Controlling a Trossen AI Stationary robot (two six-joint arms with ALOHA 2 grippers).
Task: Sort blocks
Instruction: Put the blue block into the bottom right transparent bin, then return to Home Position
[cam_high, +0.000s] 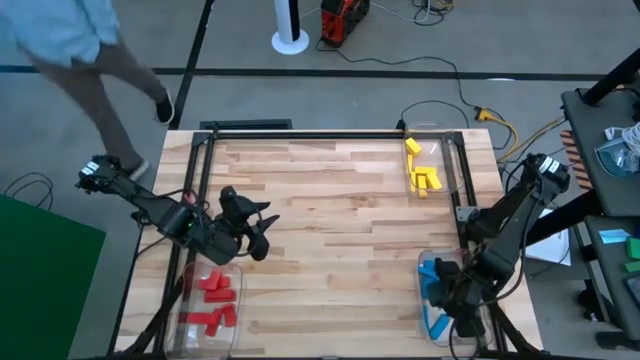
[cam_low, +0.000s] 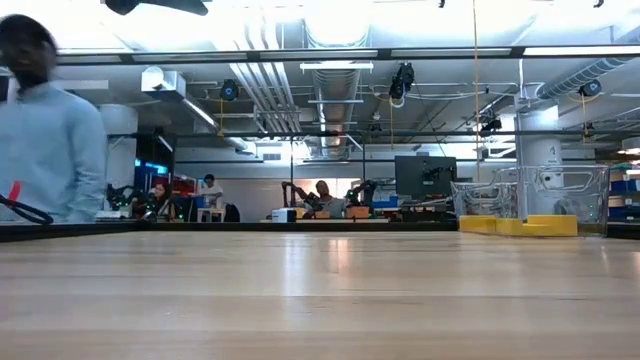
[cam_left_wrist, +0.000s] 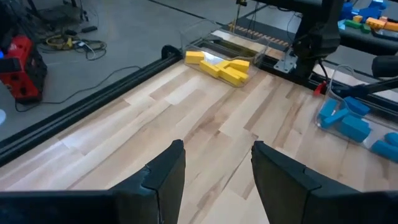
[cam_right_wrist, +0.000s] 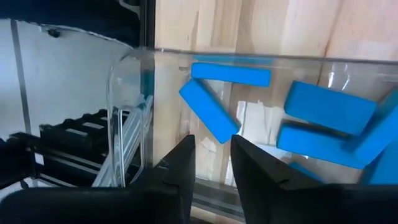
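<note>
Red blocks (cam_high: 213, 298) lie in a clear bin (cam_high: 190, 322) at the near left. Yellow blocks (cam_high: 423, 170) (cam_left_wrist: 221, 65) lie in a clear bin (cam_high: 449, 150) at the far right, and show in the low view too (cam_low: 520, 225). Blue blocks (cam_high: 432, 290) (cam_right_wrist: 329, 118) lie in a clear bin (cam_right_wrist: 124, 106) at the near right. My left gripper (cam_high: 262, 236) (cam_left_wrist: 217, 158) hovers open over bare table just beyond the red bin, holding nothing. My right gripper (cam_high: 447, 300) (cam_right_wrist: 211, 155) hangs over the blue bin, its fingers a little apart with nothing between them.
The wooden table top (cam_high: 340, 240) lies bare between the three bins. A black rail frame (cam_high: 330, 132) runs along the table's edges. A person (cam_high: 90, 50) (cam_low: 50, 150) walks past the far left corner. Cables and a red device (cam_high: 343, 20) lie on the floor beyond.
</note>
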